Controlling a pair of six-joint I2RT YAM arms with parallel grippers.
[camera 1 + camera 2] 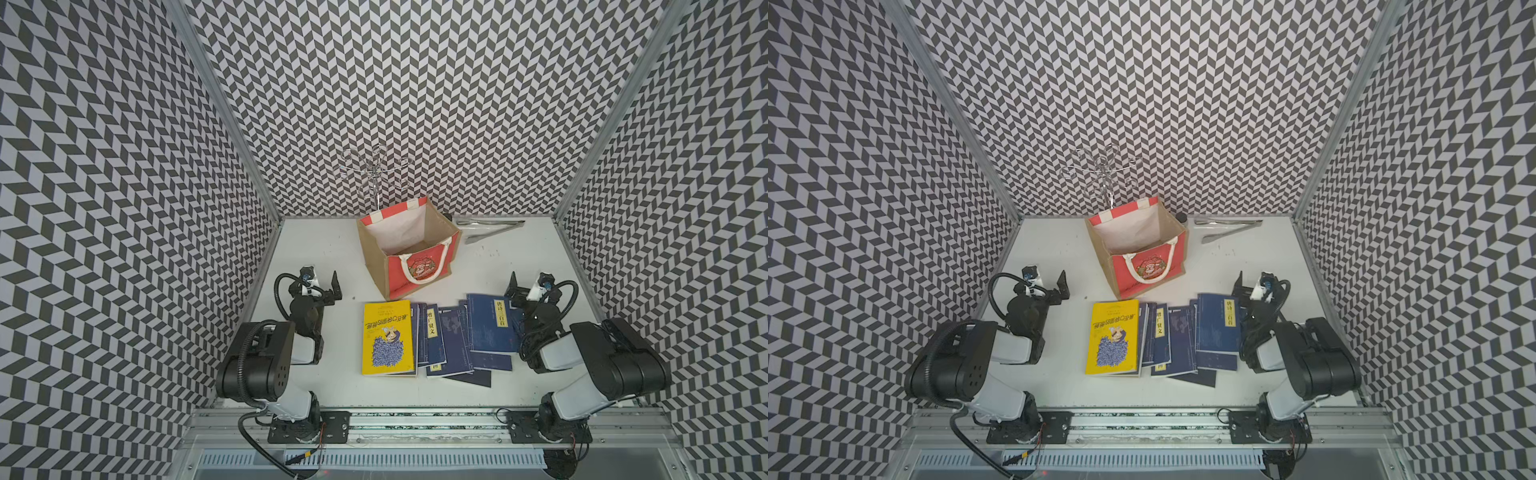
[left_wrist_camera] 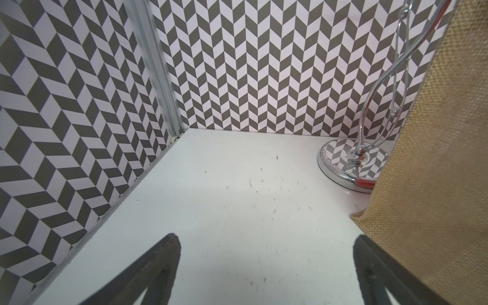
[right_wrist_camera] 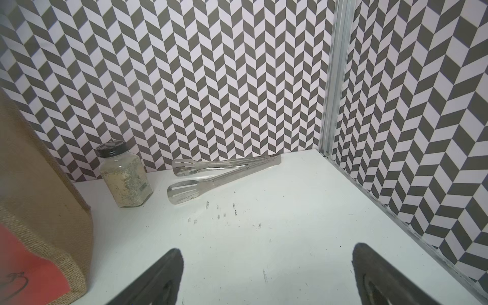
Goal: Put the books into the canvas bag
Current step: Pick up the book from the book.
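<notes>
Two sets of jaws spread wide, gripping nothing. Starting at the left gripper (image 2: 266,239): dark fingers (image 2: 158,269) parted above the bare white table (image 2: 237,198). Just off one finger, the tan jute side of the canvas bag (image 2: 435,158). Beyond that, a chrome wire stand (image 2: 351,163), round base planted on the table against the back wall.

Over to the right gripper (image 3: 268,249): same story, fingers well apart, only scuffed tabletop between them. Further out, steel tongs (image 3: 224,169) lying flat along the back wall. Glass spice jar (image 3: 124,177) with a black cap, upright between the tongs and the bag.

Pulling back to both top views now. Bag upright at 12 o'clock on the table, mouth open, white lining showing. Red front panel with cartoon print and rope handle facing 6 o'clock.

And the books (image 1: 436,336): fanned out flat at 6 o'clock of the bag, close to its foot, all outside it. At the 9 o'clock end, the yellow book (image 1: 388,336), lapping over a navy edge. At the 3 o'clock end, a navy book (image 1: 492,324) with a yellow title label, partly tucked under the right arm (image 1: 552,353).

Left gripper at 9 o'clock of the spread, clear of it. Right gripper at 3 o'clock, near that navy book's far corner, contact hard to call from up here.
</notes>
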